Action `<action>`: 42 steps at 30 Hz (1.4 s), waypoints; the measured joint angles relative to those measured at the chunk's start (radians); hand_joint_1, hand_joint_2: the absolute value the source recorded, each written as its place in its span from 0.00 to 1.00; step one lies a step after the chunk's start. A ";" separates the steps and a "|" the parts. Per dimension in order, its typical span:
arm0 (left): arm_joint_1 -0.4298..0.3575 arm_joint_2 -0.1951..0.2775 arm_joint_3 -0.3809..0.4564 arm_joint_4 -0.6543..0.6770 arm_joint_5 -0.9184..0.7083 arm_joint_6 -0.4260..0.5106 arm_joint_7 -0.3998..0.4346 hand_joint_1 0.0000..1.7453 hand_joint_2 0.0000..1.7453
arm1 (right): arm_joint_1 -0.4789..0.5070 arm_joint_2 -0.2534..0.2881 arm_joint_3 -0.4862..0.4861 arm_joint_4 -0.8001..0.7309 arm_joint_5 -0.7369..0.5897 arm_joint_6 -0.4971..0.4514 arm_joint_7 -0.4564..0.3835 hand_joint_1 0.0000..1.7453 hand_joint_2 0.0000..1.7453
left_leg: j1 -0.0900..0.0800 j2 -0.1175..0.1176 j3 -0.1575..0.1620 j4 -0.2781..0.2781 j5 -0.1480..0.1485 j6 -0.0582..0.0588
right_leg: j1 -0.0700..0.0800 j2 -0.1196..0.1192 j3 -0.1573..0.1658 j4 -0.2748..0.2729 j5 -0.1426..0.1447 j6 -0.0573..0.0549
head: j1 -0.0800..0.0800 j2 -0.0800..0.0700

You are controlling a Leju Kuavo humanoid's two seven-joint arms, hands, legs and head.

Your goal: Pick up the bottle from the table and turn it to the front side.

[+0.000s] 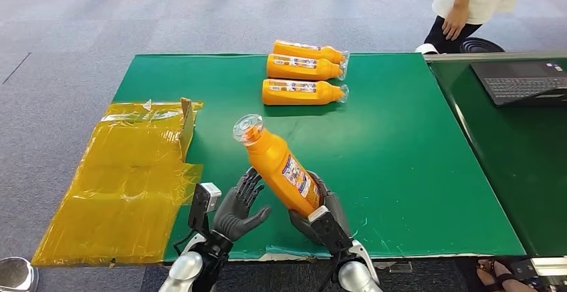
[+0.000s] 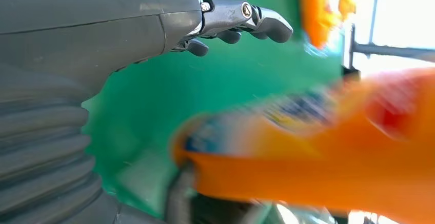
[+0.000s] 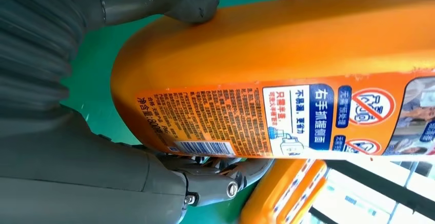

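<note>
Orange bottle [image 1: 281,168] gripped low by right hand [image 1: 319,213], raised off green table [image 1: 414,172] for turning; left hand [image 1: 239,206] beside bottle, fingers spread, empty.

- The held bottle [image 2: 318,152] is smeared with blur in the left wrist view; its label cannot be read there.
- The bottle's base, down among the right hand's [image 1: 321,215] fingers [image 3: 225,175], is hidden in the head view.
- Beyond those fingers, the person [image 1: 468,5] is cut off by the picture's edge.
- The laptop [image 1: 518,81], probably open, runs off the edge too.
</note>
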 joint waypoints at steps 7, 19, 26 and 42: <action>-0.064 -0.016 -0.046 0.000 -0.027 0.023 0.004 0.00 1.00 | 0.000 0.020 0.000 0.017 -0.002 0.005 0.000 1.00 1.00 | 0.000 0.000 0.000 0.000 0.000 -0.001 | 0.000 0.000 -0.001 0.000 0.000 0.000 | 0.000 0.000; -0.203 -0.027 -0.092 0.034 -0.243 0.138 -0.022 0.00 1.00 | -0.019 0.054 -0.003 0.038 0.025 0.013 0.003 1.00 1.00 | 0.000 0.001 0.000 0.000 0.001 -0.001 | 0.000 0.001 -0.001 0.000 0.000 0.000 | 0.000 0.000; -0.232 -0.027 -0.107 0.067 -0.247 0.135 -0.025 0.00 1.00 | -0.026 0.057 -0.010 0.055 0.030 0.011 0.003 1.00 1.00 | 0.000 0.001 0.000 0.000 0.001 -0.001 | 0.000 0.001 -0.001 0.000 0.000 0.000 | 0.000 0.000; -0.309 -0.054 -0.147 0.187 -0.226 0.076 -0.030 1.00 1.00 | -0.039 0.066 -0.032 0.099 0.035 0.006 -0.001 1.00 1.00 | 0.000 0.000 0.000 0.000 0.001 -0.001 | 0.000 0.001 -0.001 0.000 0.000 0.000 | 0.000 0.000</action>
